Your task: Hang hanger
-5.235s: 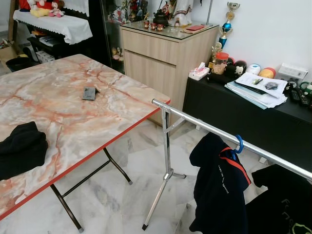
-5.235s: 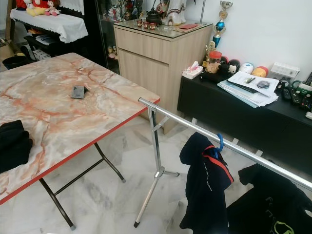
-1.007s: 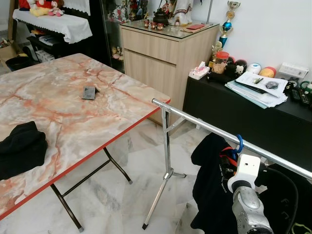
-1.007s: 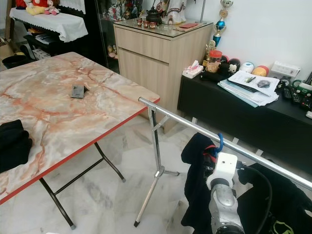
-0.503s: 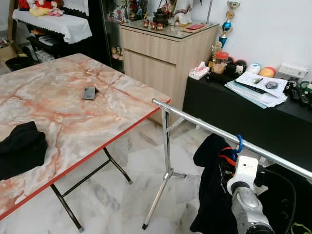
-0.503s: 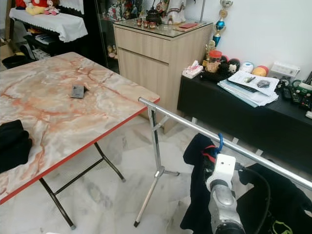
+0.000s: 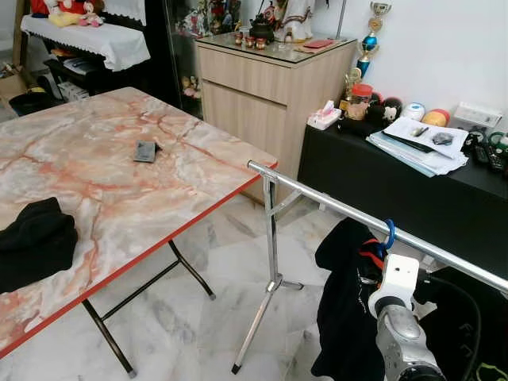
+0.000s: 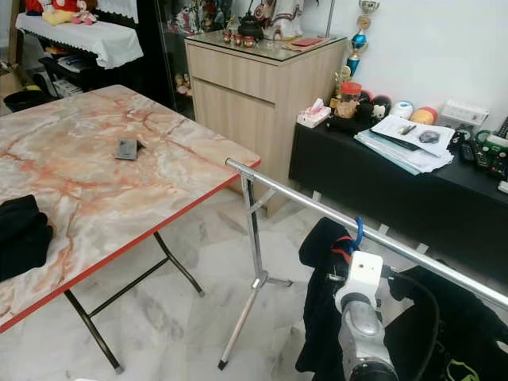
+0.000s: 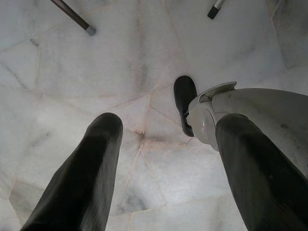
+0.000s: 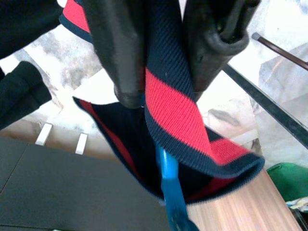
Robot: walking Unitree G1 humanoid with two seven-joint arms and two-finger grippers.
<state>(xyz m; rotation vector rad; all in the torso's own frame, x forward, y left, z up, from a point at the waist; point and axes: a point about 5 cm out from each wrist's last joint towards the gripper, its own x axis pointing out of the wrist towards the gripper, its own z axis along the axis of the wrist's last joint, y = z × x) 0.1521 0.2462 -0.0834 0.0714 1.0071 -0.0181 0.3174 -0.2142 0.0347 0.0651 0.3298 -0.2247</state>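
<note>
A marble-patterned table stands beside a chrome clothes rail. On the rail a blue hanger hangs by its hook, carrying a dark top with a red-striped collar. The right gripper is closed on that soft, limp collar; the stiff hanger neck looks the firmer hold. The left gripper hangs spread wide, holding nothing.

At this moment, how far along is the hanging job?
Done: the blue hanger is hooked over the silver rail, carrying the dark shirt. In hand: the right gripper is pinching the shirt's red-striped collar. Left: letting go and pulling back. The left gripper hangs open over the floor.
</note>
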